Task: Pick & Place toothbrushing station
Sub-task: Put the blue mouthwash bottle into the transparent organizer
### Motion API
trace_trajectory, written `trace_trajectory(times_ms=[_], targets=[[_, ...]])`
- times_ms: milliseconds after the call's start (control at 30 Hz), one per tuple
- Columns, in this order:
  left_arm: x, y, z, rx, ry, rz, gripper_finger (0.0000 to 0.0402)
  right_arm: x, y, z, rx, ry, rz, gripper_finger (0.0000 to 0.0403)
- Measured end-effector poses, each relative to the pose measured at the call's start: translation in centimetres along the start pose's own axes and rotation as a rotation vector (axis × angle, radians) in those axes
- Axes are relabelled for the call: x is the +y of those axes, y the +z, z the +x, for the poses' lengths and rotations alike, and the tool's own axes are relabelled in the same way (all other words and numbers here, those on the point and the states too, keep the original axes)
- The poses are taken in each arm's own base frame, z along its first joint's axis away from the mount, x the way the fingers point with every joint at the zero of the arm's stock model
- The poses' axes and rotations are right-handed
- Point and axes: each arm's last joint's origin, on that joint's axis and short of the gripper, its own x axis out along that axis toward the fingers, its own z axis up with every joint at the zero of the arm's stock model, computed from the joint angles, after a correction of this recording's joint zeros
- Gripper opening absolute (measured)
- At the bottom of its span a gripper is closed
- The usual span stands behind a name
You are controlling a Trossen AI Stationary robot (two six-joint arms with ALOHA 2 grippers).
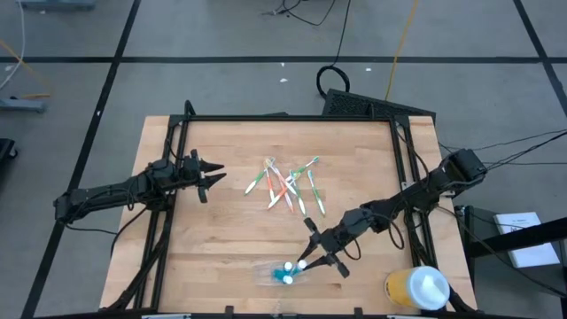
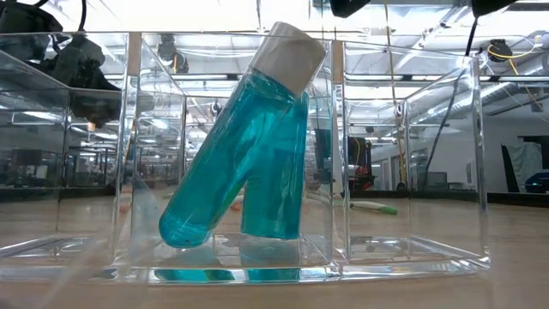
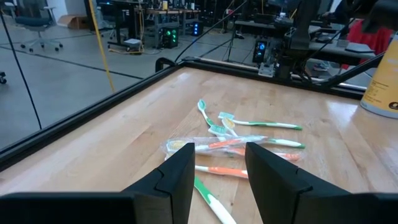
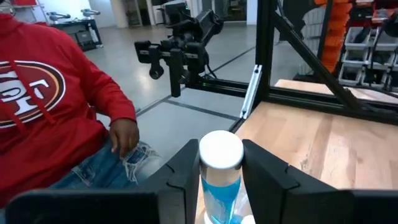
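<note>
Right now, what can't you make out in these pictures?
- High view: the toothbrushing station is faint against the wood; its outline is unclear.
- Low view: the right gripper's fingers are out of view.
- Right wrist view: the right gripper flanks a white-capped blue bottle; contact unclear.

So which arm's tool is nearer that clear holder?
The right tool sits right at the clear holder, fingers around a blue bottle. The left tool hovers far off, across the toothbrushes.

The toothbrushing station (image 1: pixel 276 275) is barely discernible from above, and the yellow cup (image 1: pixel 416 289) is cropped.
</note>
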Motion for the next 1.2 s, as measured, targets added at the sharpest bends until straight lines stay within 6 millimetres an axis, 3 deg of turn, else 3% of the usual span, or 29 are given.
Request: trace_trajectory(times_ms=[267, 500, 667, 1200], targets=[[0.0, 0.0, 0.0, 0.001, 0.000, 0.000, 0.0147, -0.1, -0.6, 0.9, -0.008, -0.061, -0.001, 0.0091], [0.0, 0.0, 0.0, 0.001, 0.000, 0.000, 0.0147, -0.5, -0.8, 4.4, 0.030, 0.031, -0.001, 0.0091], [0.0, 0.0, 0.0, 0.000, 0.000, 0.000, 0.0147, -0.6, -0.9, 5.9, 0.055, 0.044, -0.017, 0.0091], [0.0, 0.0, 0.0, 0.000, 0.000, 0.000, 0.0147, -2.7, -3.3, 6.6, 0.152, -0.059, -0.007, 0.0091]])
